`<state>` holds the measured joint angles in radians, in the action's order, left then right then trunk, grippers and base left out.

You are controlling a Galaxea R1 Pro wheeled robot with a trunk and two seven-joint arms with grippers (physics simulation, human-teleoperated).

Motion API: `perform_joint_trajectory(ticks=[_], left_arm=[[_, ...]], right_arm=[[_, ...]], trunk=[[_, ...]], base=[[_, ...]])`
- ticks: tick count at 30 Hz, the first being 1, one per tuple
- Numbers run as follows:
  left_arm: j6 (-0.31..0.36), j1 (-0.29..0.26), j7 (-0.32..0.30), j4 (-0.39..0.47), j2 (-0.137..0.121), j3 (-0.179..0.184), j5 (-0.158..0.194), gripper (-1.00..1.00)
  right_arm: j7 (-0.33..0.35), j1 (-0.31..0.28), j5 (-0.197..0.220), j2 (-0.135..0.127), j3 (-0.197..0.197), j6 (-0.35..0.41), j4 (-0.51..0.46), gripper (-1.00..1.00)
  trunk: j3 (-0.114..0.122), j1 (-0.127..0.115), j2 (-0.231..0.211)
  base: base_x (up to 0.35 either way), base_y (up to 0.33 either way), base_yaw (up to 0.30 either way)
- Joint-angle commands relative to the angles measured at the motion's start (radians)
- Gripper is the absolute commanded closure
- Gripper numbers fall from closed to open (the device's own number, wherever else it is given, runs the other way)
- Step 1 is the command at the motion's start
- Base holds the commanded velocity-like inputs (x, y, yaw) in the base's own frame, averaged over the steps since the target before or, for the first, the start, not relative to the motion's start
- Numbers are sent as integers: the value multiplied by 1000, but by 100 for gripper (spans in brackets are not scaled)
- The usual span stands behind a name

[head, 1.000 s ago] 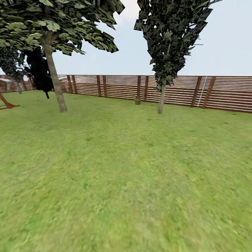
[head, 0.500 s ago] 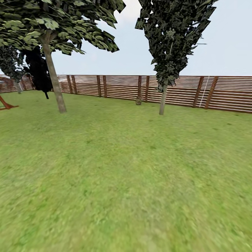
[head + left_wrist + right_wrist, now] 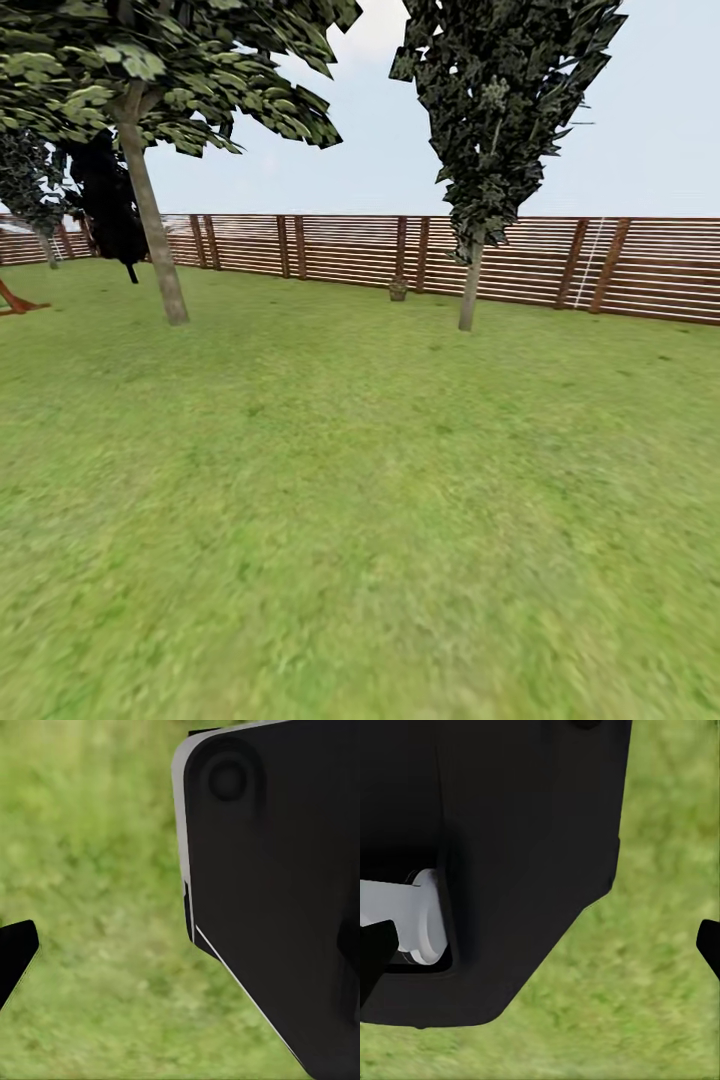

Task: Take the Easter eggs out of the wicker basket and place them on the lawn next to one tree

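Fingertips of the left gripper [image 3: 180, 945] and of the right gripper [image 3: 540, 945] show only as dark corners at each wrist frame's edges, wide apart, only grass and a large black part of the robot between them. Beyond, the lawn [image 3: 360, 480] runs to a slatted fence [image 3: 330, 250]. A small brown wicker basket [image 3: 398, 289] stands near it, between a leaning-trunk tree [image 3: 150, 215] and a slimmer tree [image 3: 470, 290]; its contents cannot be made out
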<state>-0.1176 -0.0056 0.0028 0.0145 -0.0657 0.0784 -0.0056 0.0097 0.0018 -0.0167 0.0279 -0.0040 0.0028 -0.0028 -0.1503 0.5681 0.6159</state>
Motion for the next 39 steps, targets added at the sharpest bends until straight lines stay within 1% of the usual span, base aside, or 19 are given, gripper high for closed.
perform_joint_trajectory(ticks=[1, 39], left_arm=[[-4, -1, 0, -1, 0, 7, -1, -100], [-4, -1, 0, -1, 0, 7, 0, -100]], right_arm=[[1, 0, -2, 0, -1, 0, 0, -100], [1, 0, -2, 0, -1, 0, 0, -100]], trunk=[[-1, 1, 1], [-1, 1, 1]], base=[[261, 89, 0], [233, 89, 0]])
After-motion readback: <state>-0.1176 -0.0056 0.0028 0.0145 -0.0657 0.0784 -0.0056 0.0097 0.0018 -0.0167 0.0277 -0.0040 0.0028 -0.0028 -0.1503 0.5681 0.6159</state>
